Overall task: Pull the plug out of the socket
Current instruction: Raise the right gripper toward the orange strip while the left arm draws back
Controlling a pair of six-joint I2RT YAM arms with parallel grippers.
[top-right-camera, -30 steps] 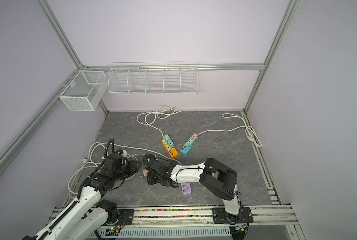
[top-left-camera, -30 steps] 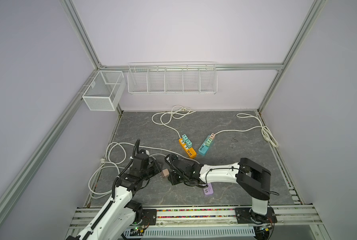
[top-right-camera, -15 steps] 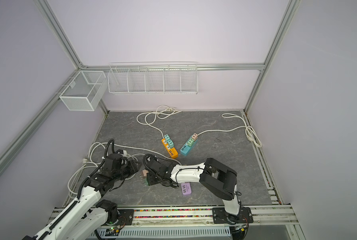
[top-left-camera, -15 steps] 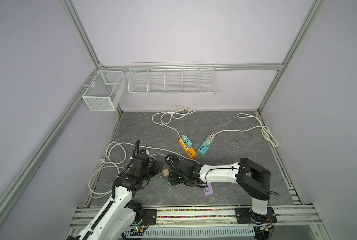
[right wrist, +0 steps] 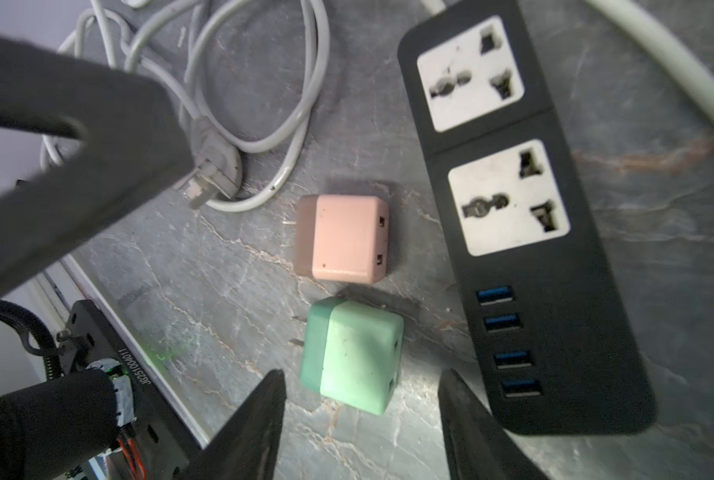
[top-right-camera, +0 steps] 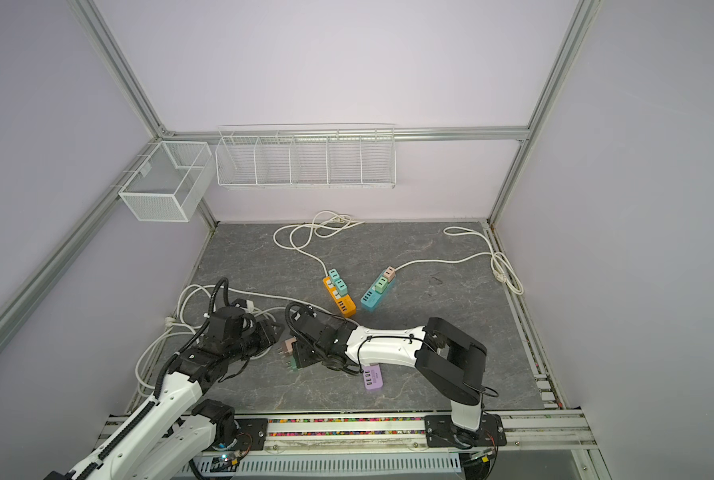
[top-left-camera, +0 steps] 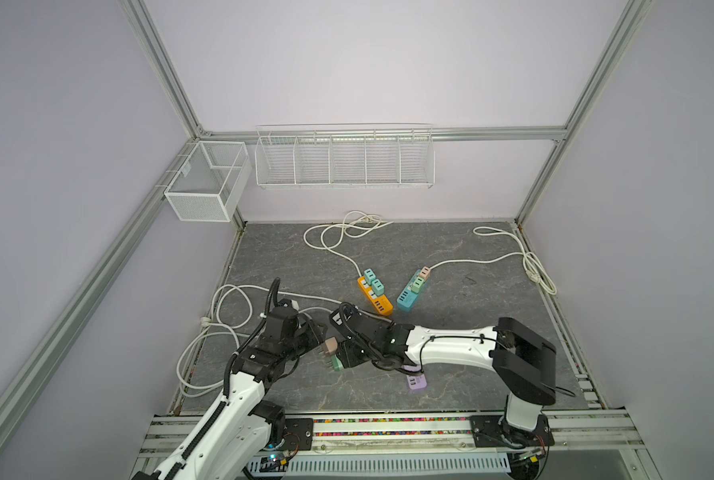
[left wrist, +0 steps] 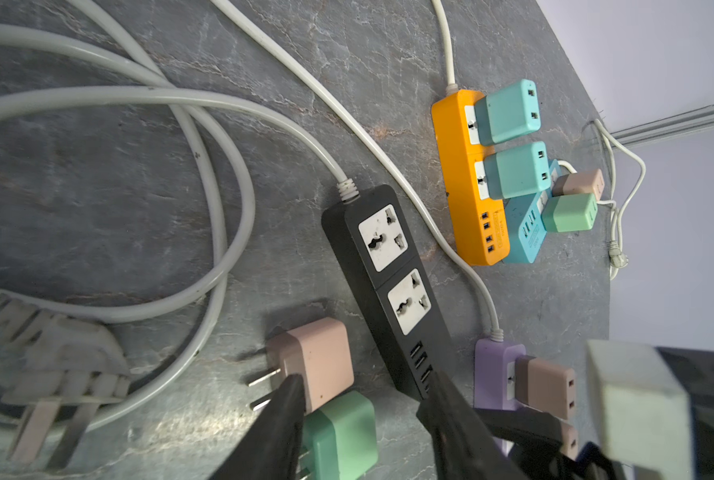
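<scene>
Only one marking reads from here: white serial on the black base plate [right wrist: 98, 328], roughly J6251004011. The orange strip [left wrist: 463, 178] label is too small.

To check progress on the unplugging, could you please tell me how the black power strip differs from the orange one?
The black power strip has both sockets empty; the orange power strip holds two teal adapters. The black strip's cable is off-white, much like the orange strip's. Both lie flat on the table, with four USB ports at one end.
</scene>
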